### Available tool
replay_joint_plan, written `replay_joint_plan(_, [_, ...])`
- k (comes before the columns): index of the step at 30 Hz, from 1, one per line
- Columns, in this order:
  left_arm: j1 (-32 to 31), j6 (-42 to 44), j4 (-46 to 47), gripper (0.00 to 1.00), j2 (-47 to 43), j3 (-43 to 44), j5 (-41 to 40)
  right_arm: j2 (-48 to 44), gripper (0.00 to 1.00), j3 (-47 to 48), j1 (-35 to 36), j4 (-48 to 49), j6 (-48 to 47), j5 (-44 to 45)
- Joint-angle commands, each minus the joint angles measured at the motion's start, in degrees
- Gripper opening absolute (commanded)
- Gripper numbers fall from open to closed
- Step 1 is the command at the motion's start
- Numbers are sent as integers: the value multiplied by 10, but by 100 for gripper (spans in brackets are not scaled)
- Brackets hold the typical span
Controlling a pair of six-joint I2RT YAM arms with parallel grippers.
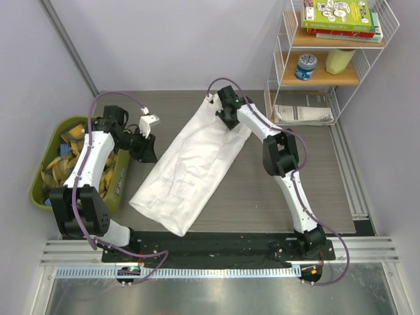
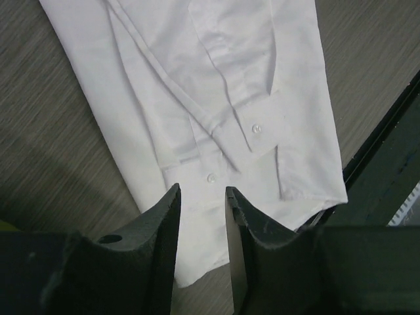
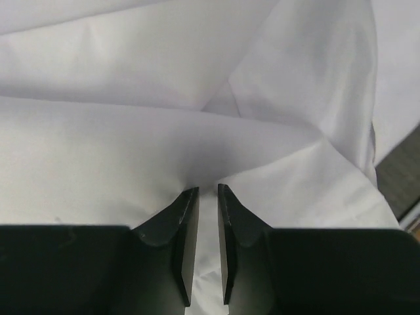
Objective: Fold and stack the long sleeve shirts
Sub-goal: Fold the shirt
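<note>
One long sleeve shirt [image 1: 190, 164] lies flat and diagonal on the table, running from the far middle down to the near left. It is plain white, and a buttoned cuff [image 2: 256, 129] shows on top of it. My left gripper [image 1: 148, 148] hovers by the shirt's left edge. Its jaws [image 2: 202, 190] are open, with only cloth [image 2: 216, 79] far below them. My right gripper [image 1: 227, 117] is at the shirt's far end. It is shut [image 3: 207, 189] on a pinched fold of the white cloth [image 3: 197, 98], which puckers at the fingertips.
A green bin [image 1: 41, 172] with yellow-and-black plaid cloths stands at the left, behind my left arm. A white wire shelf [image 1: 279, 65] with books, a can and papers [image 1: 303, 113] is at the back right. A black strip [image 1: 216, 246] runs along the table's near edge.
</note>
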Motion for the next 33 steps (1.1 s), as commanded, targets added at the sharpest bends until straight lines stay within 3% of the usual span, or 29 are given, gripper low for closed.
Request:
replay_joint_plan(1, [3, -11, 73, 38, -42, -8, 3, 64, 24, 71, -8, 58, -67, 98])
replay_joint_plan(3, [3, 15, 93, 48, -56, -15, -12, 13, 26, 50, -21, 78, -51, 64])
replay_joint_plan(5, [2, 44, 106, 52, -79, -20, -20, -40, 30, 11, -27, 78, -44, 14])
replay_joint_plan(8, [2, 66, 148, 58, -112, -32, -53, -136, 44, -25, -26, 68, -28, -84])
replay_joint_plan(11, [2, 64, 183, 99, -127, -32, -28, -195, 52, -59, -25, 39, -1, -148])
replay_joint_plan(14, [-5, 47, 169, 100, -117, -29, -7, -225, 52, -107, -25, 21, 30, -185])
replay_joint_plan(15, [-26, 90, 133, 100, -91, -10, -11, -229, 51, -122, -25, 18, 39, -189])
replay_joint_plan(16, [-39, 190, 30, 100, -75, 2, -41, -231, 50, -135, -25, 14, 45, -199])
replay_joint_plan(18, [-102, 210, -5, 100, -33, -1, -120, -227, 45, -171, -25, 8, 68, -222])
replay_joint_plan(22, [-157, 200, 66, 93, -38, -81, -164, -223, 40, -229, -25, 16, 91, -239])
replay_joint_plan(23, [-173, 190, 82, 89, -39, -114, -206, -222, 39, -243, -26, 18, 91, -240])
replay_joint_plan(26, [-221, 183, 109, 72, -22, -154, -242, -214, 38, -255, -25, 25, 100, -244])
replay_joint_plan(33, [-270, 157, 179, 58, 72, -197, -306, -175, 35, -256, -25, 35, 104, -218])
